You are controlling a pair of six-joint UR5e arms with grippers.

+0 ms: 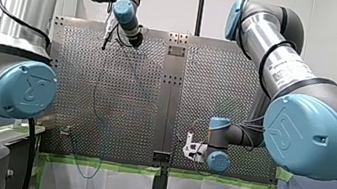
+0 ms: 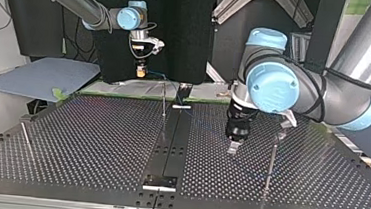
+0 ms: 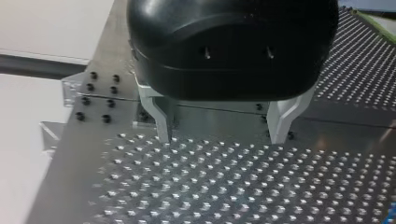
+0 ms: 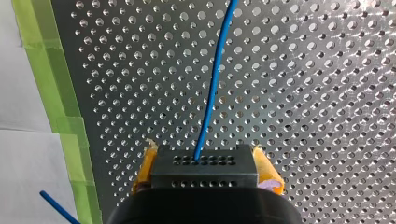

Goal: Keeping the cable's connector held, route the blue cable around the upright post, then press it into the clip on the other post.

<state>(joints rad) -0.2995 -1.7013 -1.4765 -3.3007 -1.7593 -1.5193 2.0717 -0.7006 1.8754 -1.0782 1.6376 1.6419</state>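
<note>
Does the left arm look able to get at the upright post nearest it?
Probably yes: the left hand hangs open and empty above the plate, with nothing between it and the post.

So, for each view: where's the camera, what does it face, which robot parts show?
Front: behind the shoulders, facing over the table; my left arm, my right arm show.
Top: across the table, facing the arms; sides crossed.
Left wrist: above my left gripper, fingers open over the table.
Right wrist: behind my right gripper, shut on the connector; blue cable ahead.
Front and top share both arms.
</note>
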